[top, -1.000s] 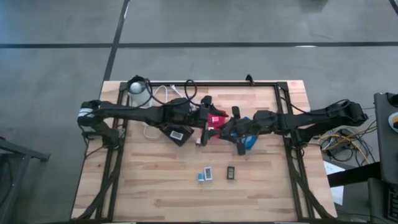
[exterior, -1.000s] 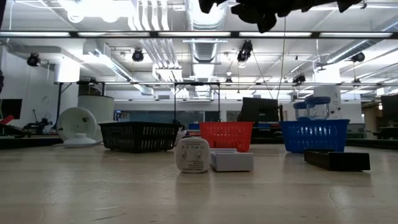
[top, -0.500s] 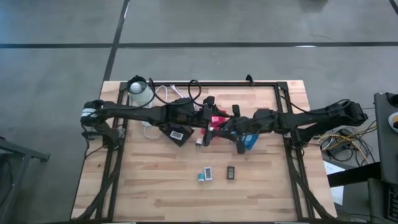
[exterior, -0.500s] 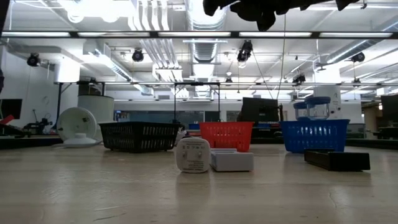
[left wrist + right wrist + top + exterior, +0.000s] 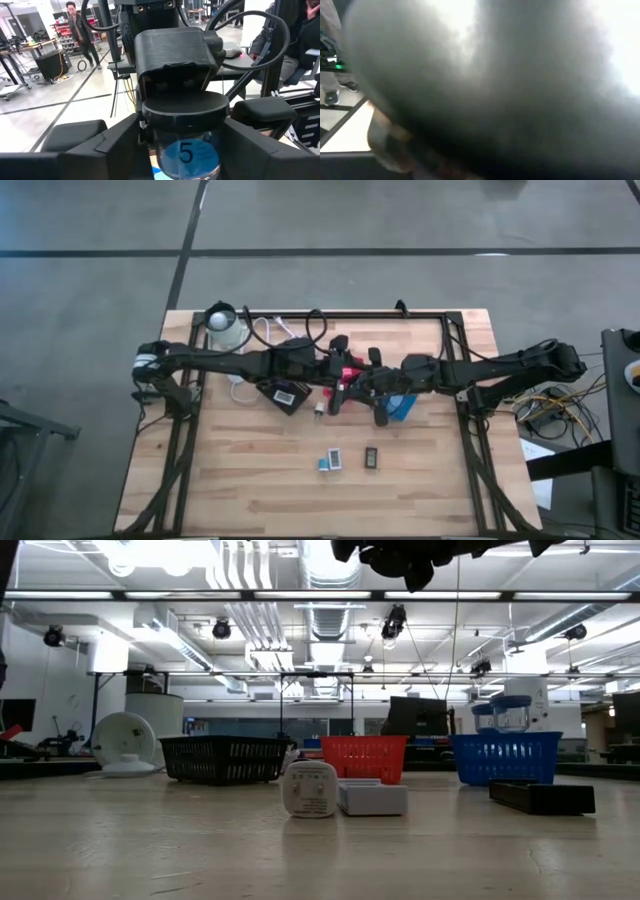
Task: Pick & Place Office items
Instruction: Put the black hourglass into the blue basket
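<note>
Both arms have drawn closer together above the red bin (image 5: 349, 373), meeting over the tabletop (image 5: 250, 470). Left gripper (image 5: 165, 150) cradles a clear, black-capped jar (image 5: 186, 125) marked 5; the right gripper (image 5: 375, 388) is partly open.

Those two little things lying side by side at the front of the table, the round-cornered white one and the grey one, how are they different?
The white one stands upright on its edge and rises taller; the grey block lies flat and low. The white one has rounded corners and markings on its face; the grey block is a plain box. From above, the first shows blue, the second pale. Both rest on the wooden table, close together.
</note>
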